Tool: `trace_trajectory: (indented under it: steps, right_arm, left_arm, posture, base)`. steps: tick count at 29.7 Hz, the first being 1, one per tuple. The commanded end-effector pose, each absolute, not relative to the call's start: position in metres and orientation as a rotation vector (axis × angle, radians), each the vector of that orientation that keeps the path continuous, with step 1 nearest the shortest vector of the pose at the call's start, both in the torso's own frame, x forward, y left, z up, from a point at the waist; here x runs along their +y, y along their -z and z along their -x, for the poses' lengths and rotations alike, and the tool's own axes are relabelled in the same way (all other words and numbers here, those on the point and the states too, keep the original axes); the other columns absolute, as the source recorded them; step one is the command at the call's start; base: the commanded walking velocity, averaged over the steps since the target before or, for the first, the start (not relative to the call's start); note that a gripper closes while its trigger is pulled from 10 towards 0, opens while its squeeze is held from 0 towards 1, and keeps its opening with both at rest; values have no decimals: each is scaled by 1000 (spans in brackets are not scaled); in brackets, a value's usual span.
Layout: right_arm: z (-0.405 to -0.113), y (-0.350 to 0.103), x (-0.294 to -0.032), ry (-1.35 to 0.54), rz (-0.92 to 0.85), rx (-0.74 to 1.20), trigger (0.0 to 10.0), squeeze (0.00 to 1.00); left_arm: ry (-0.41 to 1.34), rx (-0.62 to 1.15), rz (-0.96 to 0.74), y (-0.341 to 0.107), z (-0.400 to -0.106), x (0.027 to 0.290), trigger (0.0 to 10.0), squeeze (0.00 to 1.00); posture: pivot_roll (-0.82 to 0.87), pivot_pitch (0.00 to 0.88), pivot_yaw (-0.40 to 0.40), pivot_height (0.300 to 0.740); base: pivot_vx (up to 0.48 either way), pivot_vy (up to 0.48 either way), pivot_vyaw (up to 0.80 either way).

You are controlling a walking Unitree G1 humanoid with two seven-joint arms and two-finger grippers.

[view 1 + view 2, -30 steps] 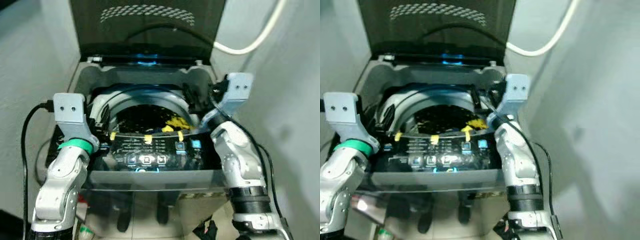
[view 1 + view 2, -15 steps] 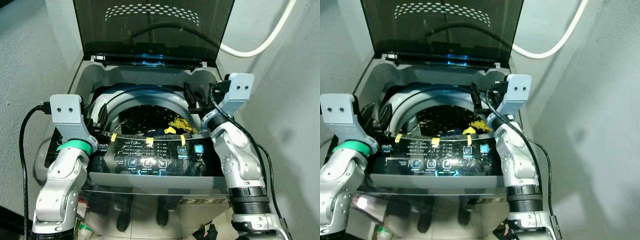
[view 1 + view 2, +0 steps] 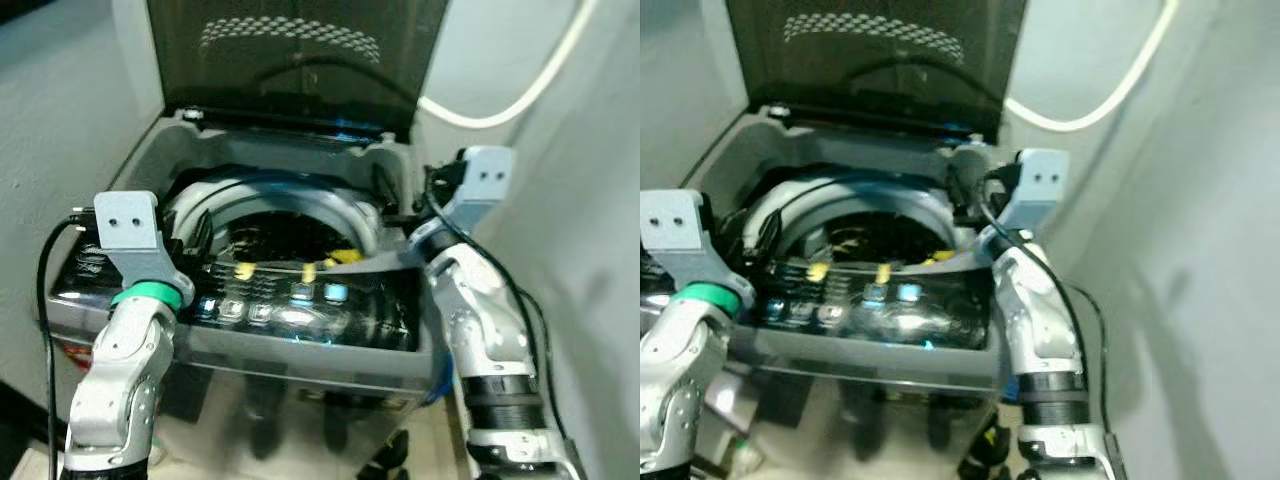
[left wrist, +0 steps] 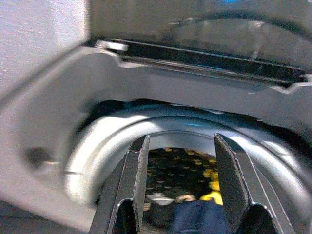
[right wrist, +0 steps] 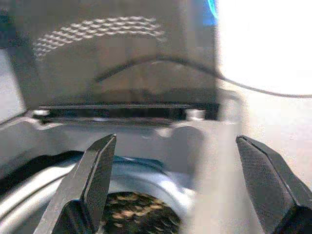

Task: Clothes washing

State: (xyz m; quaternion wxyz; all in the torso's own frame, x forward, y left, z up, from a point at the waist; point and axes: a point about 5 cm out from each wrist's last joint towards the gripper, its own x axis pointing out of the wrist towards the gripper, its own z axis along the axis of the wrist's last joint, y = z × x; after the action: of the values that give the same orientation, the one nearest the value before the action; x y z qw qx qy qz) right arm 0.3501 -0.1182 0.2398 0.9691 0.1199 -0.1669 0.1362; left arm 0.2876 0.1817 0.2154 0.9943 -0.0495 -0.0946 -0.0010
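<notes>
Overhead, open washer (image 3: 290, 150) — clothes (image 4: 195, 219) inside, left gripper (image 4: 178, 161) spread

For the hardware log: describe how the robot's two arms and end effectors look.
Both arms are silver with rounded, jointed segments. The left arm wears a green band below a grey, two-holed wrist bracket; a black cable loops beside it. The right arm has a black ribbed collar and trailing black cable. Each end effector has two long, textured black fingers.

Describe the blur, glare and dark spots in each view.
Left eye view: soft motion blur; glare smears the lit control panel. Right eye view: the same blur, the raised lid dark. Left wrist view: the washer rim streaked, the left gripper fingers sharper. Right wrist view: a blown-out white patch at upper right, the right gripper open, background hazy.
</notes>
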Motion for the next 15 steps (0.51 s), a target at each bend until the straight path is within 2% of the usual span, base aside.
trace_trajectory:
  steps: [1,8,15]
  right_arm:
    - [-350,-234,-118,-275,-254,-317,10000,0]
    - [-350,-235,-117,-280,-254,-317,10000,0]
    - [-350,-235,-116,-290,-254,-316,10000,0]
  left_arm:
    - [5,-174,110,-213,-286,181,10000,0]
    - [5,-189,104,-214,-286,180,10000,0]
    - [-3,-198,101,-215,-286,181,10000,0]
  posture:
    - [134,45,12,740]
    - [134,45,12,740]
    - [134,45,12,740]
  base:
    - [0,480,0]
    - [0,460,0]
    - [0,0,0]
